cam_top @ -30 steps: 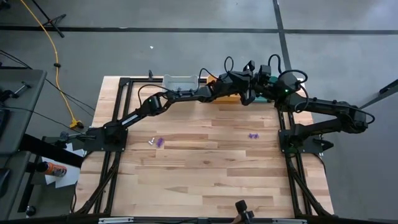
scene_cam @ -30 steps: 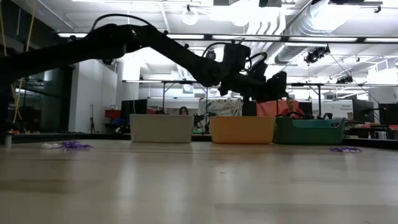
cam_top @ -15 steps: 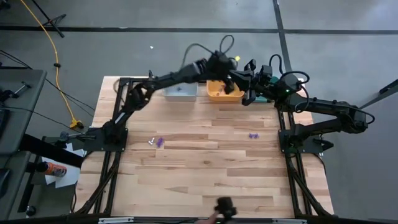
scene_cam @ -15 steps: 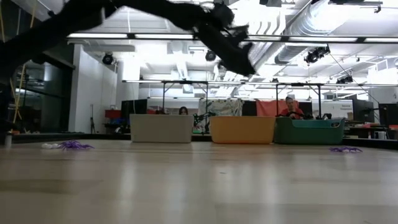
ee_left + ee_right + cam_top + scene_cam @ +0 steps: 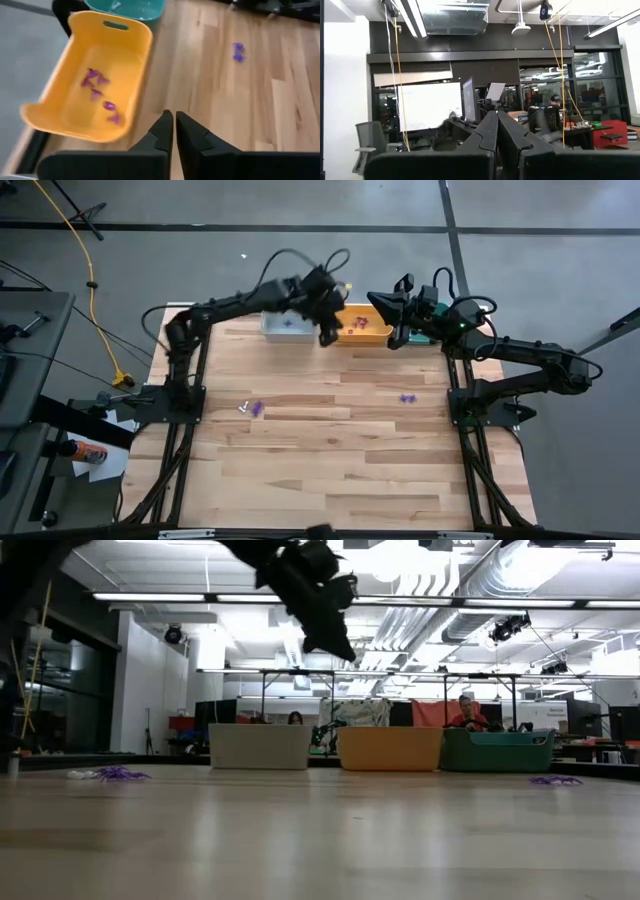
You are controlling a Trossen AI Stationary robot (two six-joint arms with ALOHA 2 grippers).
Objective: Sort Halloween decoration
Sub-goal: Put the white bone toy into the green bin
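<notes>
High view looks straight down on the worktop; low view looks level across it — both share the orange bin; wrist views ride the arms.

Three bins – grey, orange, teal – two arms, two trinket clusters on the table.

Pale striped wood table; grey bin, orange bin holding purple trinkets, teal bin; further purple trinkets lie at two places on the table; both arms black; yellow cable on grey floor.
</notes>
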